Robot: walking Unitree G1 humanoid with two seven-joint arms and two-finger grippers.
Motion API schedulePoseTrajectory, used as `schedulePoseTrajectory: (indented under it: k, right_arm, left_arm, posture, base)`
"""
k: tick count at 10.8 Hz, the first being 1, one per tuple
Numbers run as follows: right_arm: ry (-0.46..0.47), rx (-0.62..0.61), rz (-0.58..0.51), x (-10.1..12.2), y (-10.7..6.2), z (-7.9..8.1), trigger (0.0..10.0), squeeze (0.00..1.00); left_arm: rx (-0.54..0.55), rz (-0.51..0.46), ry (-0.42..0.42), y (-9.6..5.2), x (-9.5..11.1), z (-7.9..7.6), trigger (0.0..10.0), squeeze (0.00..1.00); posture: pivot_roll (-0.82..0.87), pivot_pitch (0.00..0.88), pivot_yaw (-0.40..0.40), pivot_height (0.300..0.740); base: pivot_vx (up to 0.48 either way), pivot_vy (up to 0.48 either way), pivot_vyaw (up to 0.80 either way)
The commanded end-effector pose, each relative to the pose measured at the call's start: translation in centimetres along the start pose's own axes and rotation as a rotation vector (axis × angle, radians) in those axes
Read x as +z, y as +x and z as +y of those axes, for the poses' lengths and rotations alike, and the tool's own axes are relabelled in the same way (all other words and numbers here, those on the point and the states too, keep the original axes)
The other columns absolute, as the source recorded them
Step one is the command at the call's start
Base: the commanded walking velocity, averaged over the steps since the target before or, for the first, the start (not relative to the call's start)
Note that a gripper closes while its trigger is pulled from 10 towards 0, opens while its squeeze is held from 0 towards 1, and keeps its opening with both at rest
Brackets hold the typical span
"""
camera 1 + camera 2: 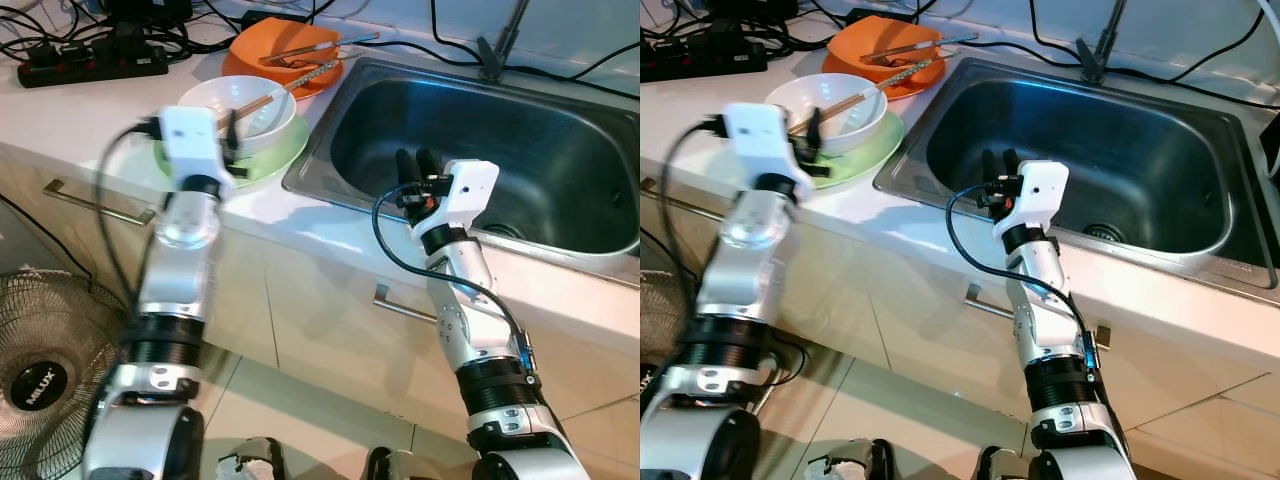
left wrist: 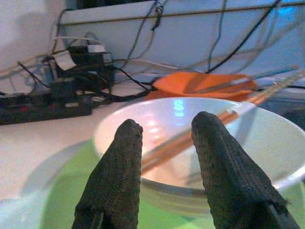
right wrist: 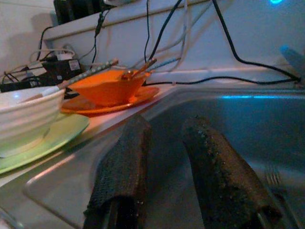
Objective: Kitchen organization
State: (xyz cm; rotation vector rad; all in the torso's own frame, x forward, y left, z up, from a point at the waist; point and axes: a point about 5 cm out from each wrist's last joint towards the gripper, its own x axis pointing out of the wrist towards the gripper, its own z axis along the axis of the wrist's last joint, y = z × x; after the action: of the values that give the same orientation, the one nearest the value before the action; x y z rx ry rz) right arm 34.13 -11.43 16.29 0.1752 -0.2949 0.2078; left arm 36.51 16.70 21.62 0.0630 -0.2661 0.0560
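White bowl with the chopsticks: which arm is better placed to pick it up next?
Probably the left. The left gripper is open right at the white bowl's near rim, while the right gripper is at the sink's front edge, away from the bowl.

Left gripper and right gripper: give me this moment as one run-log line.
left gripper: open, at white bowl rim | bowl: holds chopsticks, on green plate | right gripper: open, over sink

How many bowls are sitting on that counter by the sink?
2. A white bowl with chopsticks in it sits on a green plate, just beyond the left end effector. An orange bowl sits on an orange plate behind it, nearer the wall. Nothing seems hidden.
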Motion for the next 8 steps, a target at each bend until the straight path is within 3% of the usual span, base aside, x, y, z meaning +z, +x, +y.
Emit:
schedulePoseTrajectory:
  k: [1, 3, 4, 6, 8]
  right_arm:
    - [0.013, -0.022, -0.012, 0.1, 0.1, -0.4, 10.0, 0.00]
    - [0.010, -0.034, 0.000, 0.4, 0.6, -1.8, 10.0, 0.00]
    - [-0.013, -0.037, 0.004, 0.8, 1.0, -2.8, 10.0, 0.00]
    - [-0.031, -0.084, -0.003, 1.6, 1.9, -4.4, 10.0, 0.00]
    - [-0.029, -0.049, 0.009, 1.5, 2.4, -3.9, 10.0, 0.00]
  left_arm:
    - [0.014, -0.030, 0.006, 0.5, 0.8, 0.0, 10.0, 0.00]
    - [0.025, -0.130, 0.015, 1.6, 3.3, -1.6, 10.0, 0.00]
    - [0.008, -0.138, -0.013, 1.5, 3.2, -3.1, 10.0, 0.00]
    - [-0.113, -0.031, 0.031, 1.1, 0.2, -7.3, 10.0, 0.00]
    - [-0.210, -0.022, 0.076, 0.6, 0.0, -10.6, 10.0, 0.00]
  posture:
    - [0.17, 0.034, -0.033, 0.740]
    - [0.28, 0.031, -0.162, 0.740]
    - [0.32, 0.006, -0.206, 0.740]
    - [0.37, 0.000, -0.256, 0.740]
    - [0.39, 0.038, -0.288, 0.740]
  base:
    - [0.000, 0.000, 0.00]
    - [0.000, 0.000, 0.00]
    - [0.000, 0.000, 0.00]
    - [0.000, 0.000, 0.00]
    - [0.000, 0.000, 0.00]
